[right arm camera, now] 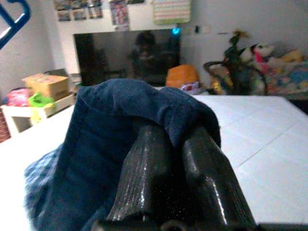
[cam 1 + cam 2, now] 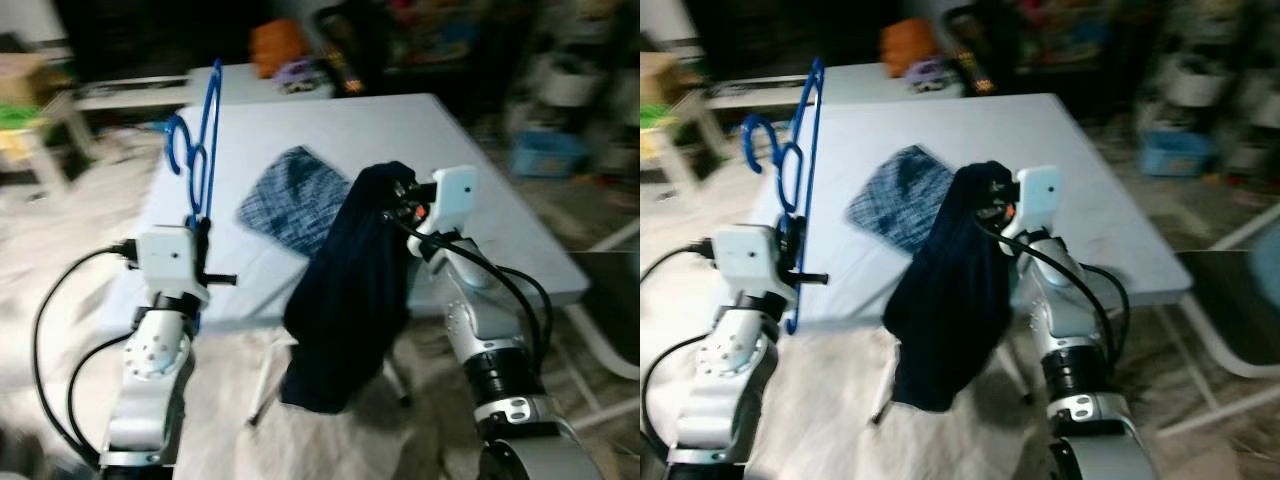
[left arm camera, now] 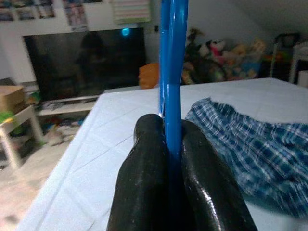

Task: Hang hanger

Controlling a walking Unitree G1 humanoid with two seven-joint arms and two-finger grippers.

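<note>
Risk noted: the dark garment (image 2: pixel 345 290) is pinched only by a fold at its top and hangs heavy and loose, so it may slip free or swing against the table (image 2: pixel 480 180) edge; the hanger (image 2: pixel 200 140), held low on its frame, could twist in the grip. Left gripper (image 3: pixel 166 159) is raised at the table's near left corner, fingers clamped on the upright blue hanger. Right gripper (image 1: pixel 175 144), lifted over the near edge, is closed on the garment. A plaid cloth (image 2: pixel 290 200) lies on the table between them.

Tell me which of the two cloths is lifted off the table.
The dark blue cloth, hanging from the right tool; the checked cloth lies flat on the table.
</note>
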